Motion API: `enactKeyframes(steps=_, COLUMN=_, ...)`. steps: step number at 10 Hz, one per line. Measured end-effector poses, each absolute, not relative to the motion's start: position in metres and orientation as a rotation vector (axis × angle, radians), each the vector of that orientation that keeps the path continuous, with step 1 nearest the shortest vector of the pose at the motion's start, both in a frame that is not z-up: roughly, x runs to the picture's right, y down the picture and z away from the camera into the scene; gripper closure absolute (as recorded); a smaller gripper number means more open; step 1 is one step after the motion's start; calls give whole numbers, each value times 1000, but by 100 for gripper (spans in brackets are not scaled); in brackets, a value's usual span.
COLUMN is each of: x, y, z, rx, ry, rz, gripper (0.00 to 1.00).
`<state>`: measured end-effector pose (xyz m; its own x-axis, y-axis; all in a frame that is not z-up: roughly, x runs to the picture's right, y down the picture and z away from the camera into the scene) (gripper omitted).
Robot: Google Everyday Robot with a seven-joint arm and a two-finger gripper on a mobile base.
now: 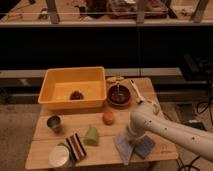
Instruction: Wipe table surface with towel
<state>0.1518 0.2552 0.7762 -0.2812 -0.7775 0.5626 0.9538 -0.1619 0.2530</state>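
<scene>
The table surface (45,145) is a pale wooden top filling the lower middle of the camera view. The towel (122,146), pale grey-blue and limp, hangs from my gripper near the table's front right edge. My gripper (131,137) points down at the end of the white arm that comes in from the lower right. It is shut on the towel's upper end and holds it a little above the wood. The arm hides most of the gripper.
A darker blue pad (145,146) lies right of the towel. Also on the table are a striped cloth (76,146), a white tin (59,156), a green object (91,135), an orange ball (108,117), a metal cup (54,123), a yellow tub (75,87) and a brown bowl (119,95).
</scene>
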Motion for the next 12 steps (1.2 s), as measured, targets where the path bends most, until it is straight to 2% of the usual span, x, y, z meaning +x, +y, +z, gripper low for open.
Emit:
enactKeyframes(steps=2, x=185, y=247, z=785, rx=-384, ry=-635, rz=-1686, gripper=90)
enactKeyframes(steps=6, x=206, y=196, z=822, rx=-381, ry=-569, rz=-1635, gripper=90)
enactKeyframes(steps=9, x=165, y=180, z=830, rx=-346, ry=-582, rz=-1680, gripper=90)
enactKeyframes(steps=12, x=106, y=186, z=815, rx=-275, ry=-627, rz=-1750, gripper=90)
